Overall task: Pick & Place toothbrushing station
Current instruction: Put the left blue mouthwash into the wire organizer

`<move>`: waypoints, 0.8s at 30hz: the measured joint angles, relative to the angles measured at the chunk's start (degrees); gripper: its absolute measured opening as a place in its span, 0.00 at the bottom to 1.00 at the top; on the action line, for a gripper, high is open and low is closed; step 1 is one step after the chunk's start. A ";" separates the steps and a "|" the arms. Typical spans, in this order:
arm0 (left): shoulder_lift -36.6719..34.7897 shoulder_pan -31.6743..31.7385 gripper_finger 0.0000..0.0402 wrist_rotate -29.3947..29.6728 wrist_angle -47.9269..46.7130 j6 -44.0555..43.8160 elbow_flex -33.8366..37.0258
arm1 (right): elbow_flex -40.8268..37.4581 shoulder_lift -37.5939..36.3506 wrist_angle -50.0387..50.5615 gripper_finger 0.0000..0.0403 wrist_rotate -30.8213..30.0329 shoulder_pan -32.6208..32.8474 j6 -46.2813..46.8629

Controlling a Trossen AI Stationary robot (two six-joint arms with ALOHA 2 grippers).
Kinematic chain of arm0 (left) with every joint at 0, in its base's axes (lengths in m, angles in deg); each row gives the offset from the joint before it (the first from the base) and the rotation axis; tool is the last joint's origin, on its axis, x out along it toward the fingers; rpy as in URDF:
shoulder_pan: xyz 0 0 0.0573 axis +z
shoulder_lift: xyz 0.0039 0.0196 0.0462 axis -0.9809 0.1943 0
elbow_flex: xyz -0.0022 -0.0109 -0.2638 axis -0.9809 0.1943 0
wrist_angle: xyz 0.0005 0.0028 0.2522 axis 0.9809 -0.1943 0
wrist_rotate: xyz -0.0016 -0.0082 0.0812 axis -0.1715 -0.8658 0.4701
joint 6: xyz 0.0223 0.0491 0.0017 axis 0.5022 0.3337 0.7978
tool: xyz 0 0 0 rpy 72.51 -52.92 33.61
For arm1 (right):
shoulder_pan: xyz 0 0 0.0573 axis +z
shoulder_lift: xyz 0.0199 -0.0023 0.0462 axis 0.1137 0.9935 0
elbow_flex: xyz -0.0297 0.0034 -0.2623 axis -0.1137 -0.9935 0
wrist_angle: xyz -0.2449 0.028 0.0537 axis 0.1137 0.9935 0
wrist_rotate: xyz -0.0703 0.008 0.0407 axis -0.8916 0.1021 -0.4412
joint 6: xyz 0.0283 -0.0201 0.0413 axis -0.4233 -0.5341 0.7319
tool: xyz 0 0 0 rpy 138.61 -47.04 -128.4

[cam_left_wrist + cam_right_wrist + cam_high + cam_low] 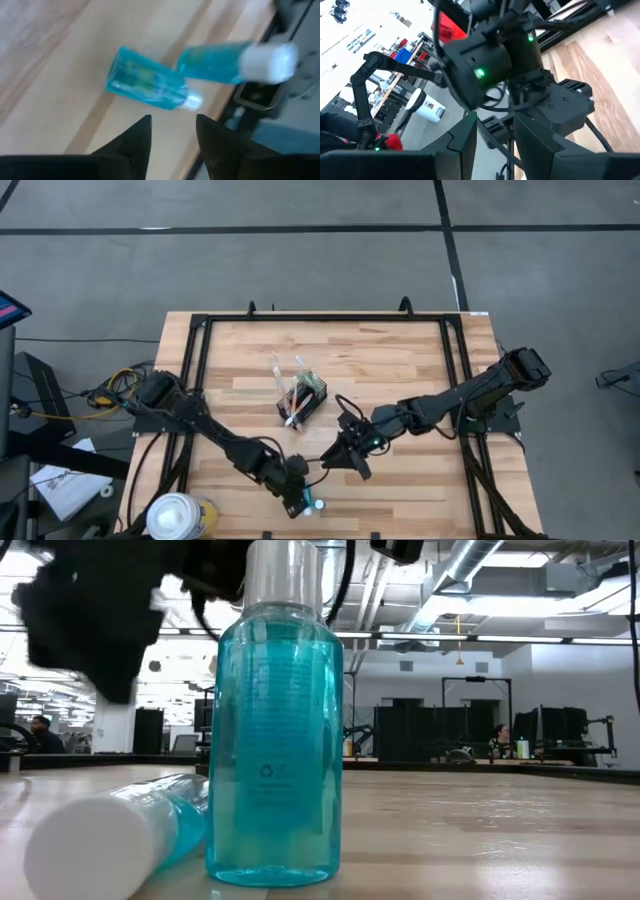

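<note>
High view first: position of the black wire-mesh holder (305, 402)? (Inspector)
Located near the middle of the wooden table (400, 360), loaded with white toothbrushes (298, 370) leaning out toward the far side. Not touched by either arm. (Assistant)
Relation to the left gripper (303, 500)? (Inspector)
Well apart. Left gripper noted down at the table's front edge, nearer the camera side than the holder, just beside a teal upright bottle (275, 740). Confirmed in the left wrist view: fingers spread (172, 120), nothing between them, aimed at the upright bottle (145, 85) and at a second bottle lying on its side (225, 60) with a white cap. (Assistant)
Relation to the right gripper (338, 462)? (Inspector)
Nearer, yet apart. Positioned in front of the holder and slightly to its right, between holder and front edge, close to the left gripper. Seen in the right wrist view with fingers parted (495, 117), pinching nothing, facing the left arm's wrist housing. (Assistant)
Other items? (Inspector)
Lying bottle (110, 840) recorded in the low view beside the upright one; white-and-yellow round container (175, 515) at the front left corner (Assistant)
</note>
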State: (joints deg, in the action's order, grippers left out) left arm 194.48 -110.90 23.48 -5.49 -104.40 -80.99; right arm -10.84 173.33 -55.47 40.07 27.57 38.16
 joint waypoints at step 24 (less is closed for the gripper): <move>-4.86 1.86 0.47 1.43 -9.38 76.06 1.79 | 0.00 0.02 -2.02 0.30 -0.72 -0.81 -1.93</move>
State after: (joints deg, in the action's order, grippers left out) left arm 189.62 -109.04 24.91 -14.88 -28.33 -79.20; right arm -10.84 173.36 -57.49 39.35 26.76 36.24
